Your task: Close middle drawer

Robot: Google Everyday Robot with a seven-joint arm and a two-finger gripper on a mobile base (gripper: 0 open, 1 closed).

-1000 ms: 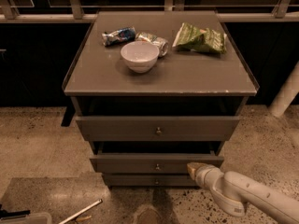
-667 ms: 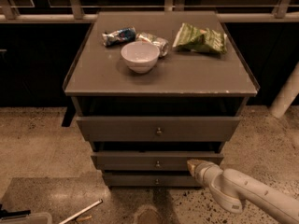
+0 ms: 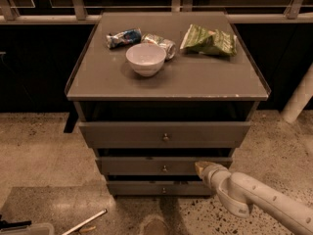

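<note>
A grey cabinet (image 3: 166, 82) with three drawers fills the centre of the frame. My arm (image 3: 264, 202) enters from the lower right corner. My gripper (image 3: 201, 167) sits at the right part of the middle drawer (image 3: 142, 165), right at its front panel. It is closed.

The middle drawer stands slightly out from the cabinet, with a dark gap above it. Its inside is hidden. A small round knob (image 3: 164, 169) marks its centre. The top drawer (image 3: 122, 133) above sticks out further, and its inside is too dark to make out. The bottom drawer (image 3: 137, 187) shows only its front.

On the cabinet top a white bowl (image 3: 145, 58) stands upright and looks empty. Behind it lie a blue packet (image 3: 123, 37) and a silvery can (image 3: 161, 44). A green bag (image 3: 209, 40) lies at the upper right.

At the lower left of the floor lie a white stick (image 3: 85, 222) and a plastic box (image 3: 24, 228).
</note>
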